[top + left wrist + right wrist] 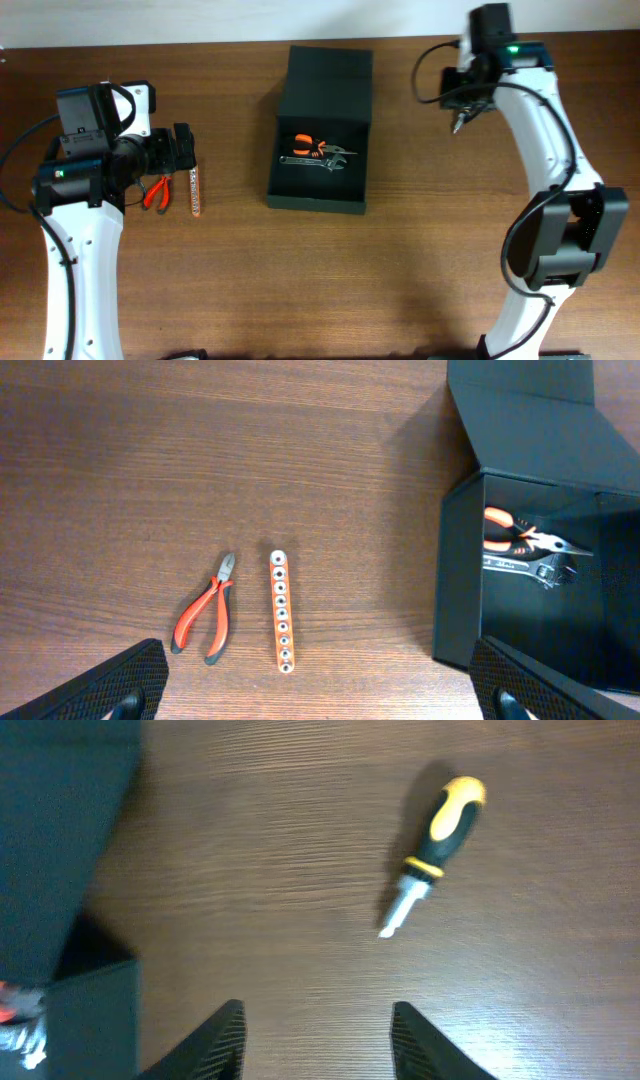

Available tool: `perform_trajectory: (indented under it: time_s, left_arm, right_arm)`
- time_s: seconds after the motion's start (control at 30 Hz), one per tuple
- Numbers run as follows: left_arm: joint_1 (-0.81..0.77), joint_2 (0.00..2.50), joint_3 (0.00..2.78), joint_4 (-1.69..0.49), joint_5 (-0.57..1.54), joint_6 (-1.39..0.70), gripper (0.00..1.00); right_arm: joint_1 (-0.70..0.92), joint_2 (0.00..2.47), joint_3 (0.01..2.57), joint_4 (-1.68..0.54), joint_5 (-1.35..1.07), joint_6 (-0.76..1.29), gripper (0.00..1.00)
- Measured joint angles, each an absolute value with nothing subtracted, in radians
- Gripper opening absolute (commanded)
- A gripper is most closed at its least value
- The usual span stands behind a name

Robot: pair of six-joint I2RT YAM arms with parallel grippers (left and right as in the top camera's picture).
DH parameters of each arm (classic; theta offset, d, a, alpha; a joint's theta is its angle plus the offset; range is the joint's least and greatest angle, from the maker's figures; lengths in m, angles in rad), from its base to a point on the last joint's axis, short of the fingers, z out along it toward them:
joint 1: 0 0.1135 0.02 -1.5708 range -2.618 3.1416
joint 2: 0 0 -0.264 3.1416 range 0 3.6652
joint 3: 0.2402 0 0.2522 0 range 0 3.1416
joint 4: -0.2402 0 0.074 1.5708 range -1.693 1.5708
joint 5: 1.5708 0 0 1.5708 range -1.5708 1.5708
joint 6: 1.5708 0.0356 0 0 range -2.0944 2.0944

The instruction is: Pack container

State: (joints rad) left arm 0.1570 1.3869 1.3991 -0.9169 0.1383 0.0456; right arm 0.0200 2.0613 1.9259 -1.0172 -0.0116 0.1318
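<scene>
Here the container [316, 202] sits near the middle of the bench [400, 290], between the two arms and a little toward the far edge. In the overhead view its long axis runs from the near side of the bench to the far side. Its hinged lid [330, 80] is swung right back and slopes down to the bench on the far side, so the open box faces up. Inside lie orange-handled pliers [515, 532] and, just beside them, an adjustable wrench [530, 568].

The left hand [185, 150] hovers over the bench well to the left of the container, its fingers [130, 680] spread as wide as they go, with nothing between them. Below it on the wood lie red-handled pliers [205, 622] and an orange bit strip [281, 610], side by side and apart.

The right hand [315, 1045] is right of the lid, its fingers partly spread, gripping and touching nothing. A yellow-and-black screwdriver [435, 850] lies on the bench beyond them.
</scene>
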Motion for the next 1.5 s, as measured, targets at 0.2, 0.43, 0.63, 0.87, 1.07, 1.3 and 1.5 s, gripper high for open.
perform_trajectory:
  time_s: [0.2, 0.43, 0.63, 0.87, 1.07, 1.3, 1.5]
  left_arm:
    - [0.157, 1.387, 1.399, -0.916, 0.138, 0.045, 0.99]
    - [0.157, 1.387, 1.399, -0.916, 0.138, 0.046, 0.99]
    - [0.157, 1.387, 1.399, -0.916, 0.138, 0.046, 0.99]
    - [0.157, 1.387, 1.399, -0.916, 0.138, 0.046, 0.99]
    - [0.157, 1.387, 1.399, -0.916, 0.138, 0.046, 0.99]
    - [0.157, 1.387, 1.399, -0.916, 0.138, 0.046, 0.99]
    - [0.157, 1.387, 1.399, -0.916, 0.138, 0.046, 0.99]
  right_arm:
    - [-0.042, 2.066, 1.926, -1.017, -0.016, 0.176, 0.59]
    - [-0.08, 2.123, 1.926, -1.047, -0.016, 0.311, 0.59]
    - [-0.104, 2.183, 1.926, -1.053, -0.016, 0.45, 0.59]
    - [-0.144, 2.189, 1.926, -1.067, -0.02, 0.596, 0.59]
    - [-0.168, 2.198, 1.926, -1.085, -0.019, 0.653, 0.6]
    - [-0.194, 2.199, 1.91, -1.125, -0.019, 0.713, 0.63]
    - [-0.237, 2.199, 1.836, -1.142, -0.015, 0.764, 0.63]
